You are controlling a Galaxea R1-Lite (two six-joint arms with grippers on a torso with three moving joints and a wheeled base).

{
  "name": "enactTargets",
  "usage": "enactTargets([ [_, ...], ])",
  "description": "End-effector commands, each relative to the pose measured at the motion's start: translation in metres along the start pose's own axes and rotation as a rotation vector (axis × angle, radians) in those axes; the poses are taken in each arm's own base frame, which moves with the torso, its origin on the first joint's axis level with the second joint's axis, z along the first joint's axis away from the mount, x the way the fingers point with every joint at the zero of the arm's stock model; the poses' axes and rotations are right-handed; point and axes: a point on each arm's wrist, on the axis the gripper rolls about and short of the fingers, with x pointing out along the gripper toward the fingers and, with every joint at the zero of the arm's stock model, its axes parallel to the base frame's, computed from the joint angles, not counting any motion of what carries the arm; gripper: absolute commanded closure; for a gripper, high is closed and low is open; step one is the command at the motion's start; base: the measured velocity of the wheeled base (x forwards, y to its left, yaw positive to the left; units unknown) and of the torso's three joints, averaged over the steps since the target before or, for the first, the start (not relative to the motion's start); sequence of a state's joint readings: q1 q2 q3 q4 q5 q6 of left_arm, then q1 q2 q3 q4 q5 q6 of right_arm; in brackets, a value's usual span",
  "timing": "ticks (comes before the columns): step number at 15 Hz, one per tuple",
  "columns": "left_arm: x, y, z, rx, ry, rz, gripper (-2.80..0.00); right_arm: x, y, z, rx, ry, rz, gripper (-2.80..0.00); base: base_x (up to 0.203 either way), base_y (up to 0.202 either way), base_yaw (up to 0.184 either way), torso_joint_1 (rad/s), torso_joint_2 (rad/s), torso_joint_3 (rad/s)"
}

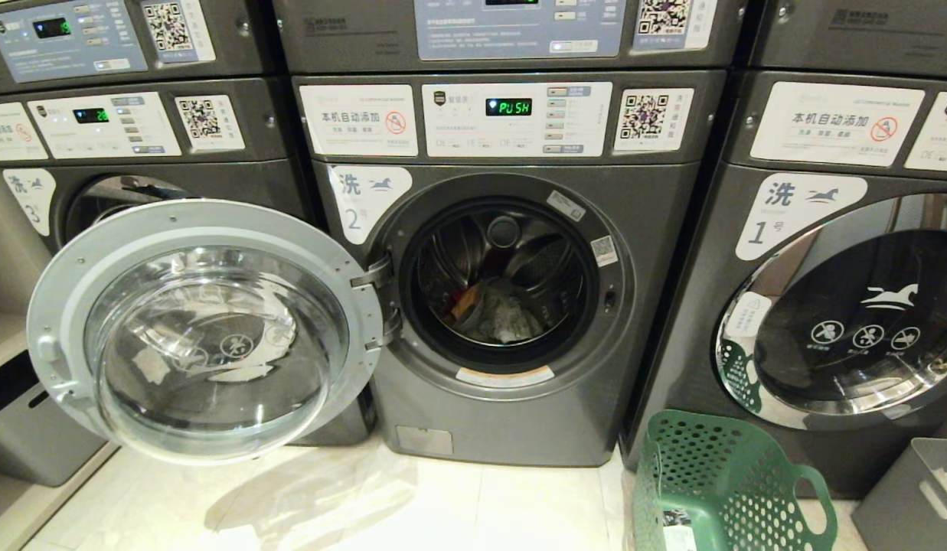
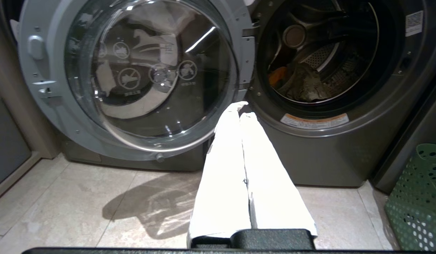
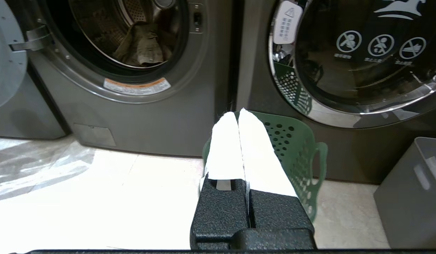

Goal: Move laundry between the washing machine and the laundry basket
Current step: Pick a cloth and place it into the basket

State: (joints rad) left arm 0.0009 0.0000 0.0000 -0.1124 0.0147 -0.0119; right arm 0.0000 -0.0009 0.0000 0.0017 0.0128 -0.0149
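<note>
The middle washing machine (image 1: 511,413) stands with its round glass door (image 1: 205,329) swung open to the left. Crumpled laundry (image 1: 504,314) lies low in its drum, pale cloth with an orange piece (image 2: 277,76) beside it. A green perforated laundry basket (image 1: 718,482) sits on the floor at the lower right. Neither arm shows in the head view. My left gripper (image 2: 241,111) is shut and empty, pointing at the door hinge, well short of the drum. My right gripper (image 3: 237,115) is shut and empty, hanging in front of the basket (image 3: 299,151).
Closed washers flank the open one, number 3 (image 1: 136,184) on the left and number 1 (image 1: 848,306) on the right. A grey bin (image 1: 909,497) stands right of the basket, another grey box (image 1: 29,436) at far left. Pale tiled floor (image 1: 366,505) lies in front.
</note>
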Motion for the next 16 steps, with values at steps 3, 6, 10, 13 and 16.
enactTargets([
  [3, 0.0021, 0.0001, -0.0113, 0.000, 0.040, 0.002, 0.00, 0.0001, 0.0000, 0.0000, 0.000, 0.001, 0.001, 0.00, 0.000, 0.186, 0.000, -0.002, 0.00, 0.004],
  [6, 0.0021, 0.0001, -0.0113, 0.002, 0.040, 0.002, 0.00, 0.0001, 0.0000, 0.0000, 0.000, 0.001, 0.001, 0.00, 0.000, 0.054, -0.002, 0.001, 0.00, 0.001],
  [10, 0.0021, 0.0001, -0.0113, 0.002, 0.040, 0.002, 0.00, 0.0001, 0.0000, 0.0000, 0.000, 0.001, 0.000, 0.00, 0.000, 0.000, 0.000, 0.000, 0.00, 0.000],
  [13, 0.0021, 0.0001, -0.0114, 0.002, 0.042, 0.002, 0.00, 0.0001, 0.0000, 0.0000, 0.000, 0.001, 0.000, 0.00, 0.000, 0.000, 0.000, 0.000, 0.00, 0.000],
  [16, 0.0021, 0.0001, -0.0114, 0.002, 0.042, 0.002, 0.00, 0.0001, 0.0000, 0.0000, 0.001, 0.001, 0.000, 0.00, 0.000, 0.000, 0.000, 0.000, 0.00, 0.000],
])
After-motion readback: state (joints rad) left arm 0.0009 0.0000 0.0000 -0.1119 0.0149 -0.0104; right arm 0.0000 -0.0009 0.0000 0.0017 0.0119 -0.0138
